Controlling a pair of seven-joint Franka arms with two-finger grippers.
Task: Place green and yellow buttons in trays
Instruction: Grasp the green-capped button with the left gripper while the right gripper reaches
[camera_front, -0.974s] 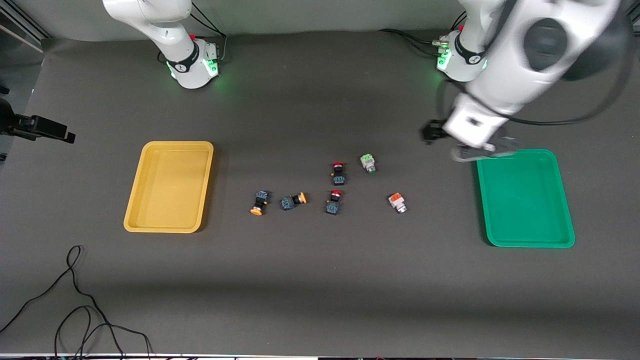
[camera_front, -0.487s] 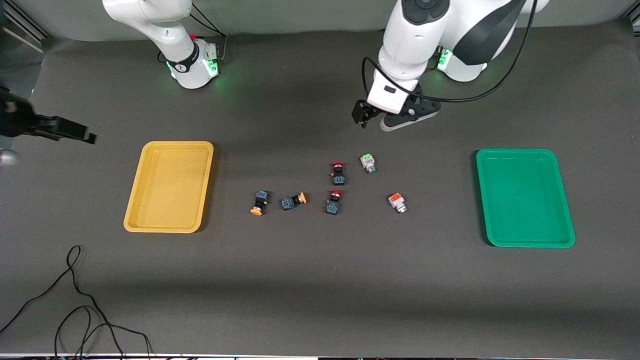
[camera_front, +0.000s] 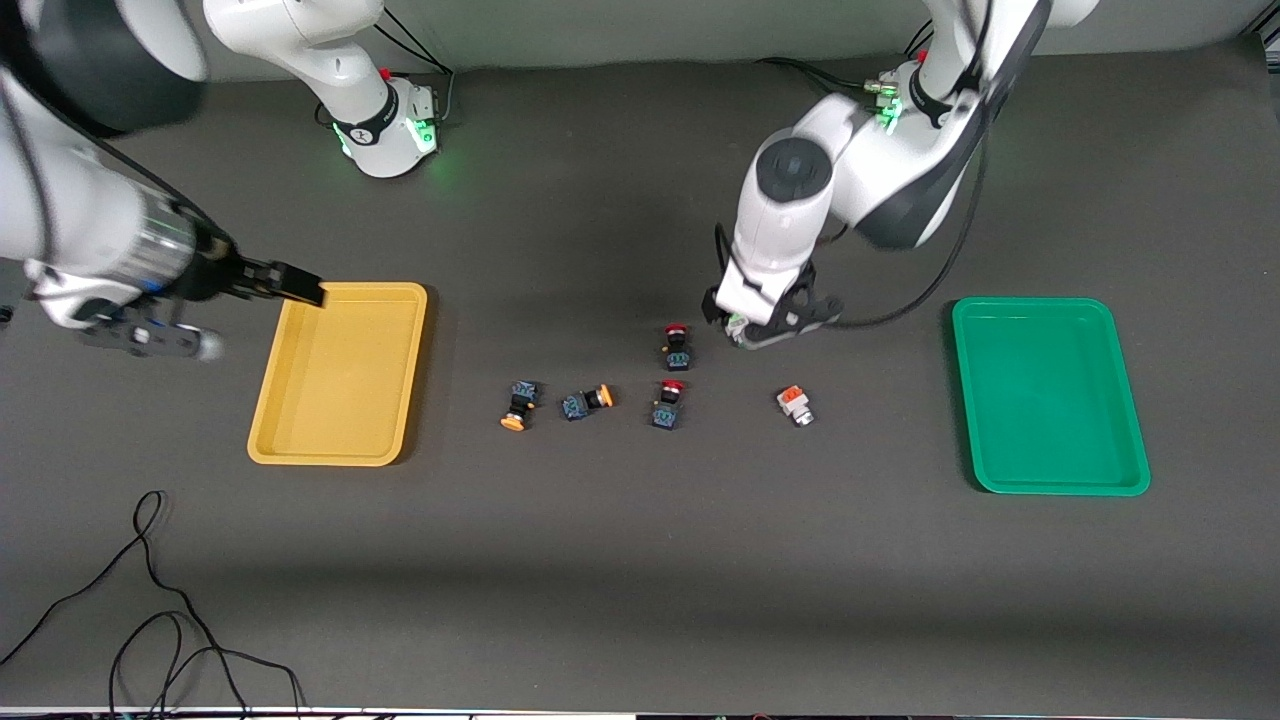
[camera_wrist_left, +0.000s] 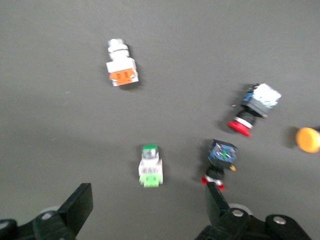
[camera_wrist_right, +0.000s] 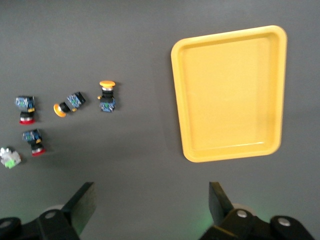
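Green button (camera_wrist_left: 150, 172) lies under the left tool (camera_wrist_left: 145, 210), fingers spread wide.

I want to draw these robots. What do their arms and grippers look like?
Both arms are chunky glossy white tubes with rounded dark grey joint caps. Each base has a black band with a small logo, a green glowing light and black cables. The left gripper and right gripper are black, with two flat fingers.

High front camera facing arms, wrist cameras looking down, sharing buttons (camera_wrist_left: 151, 170)
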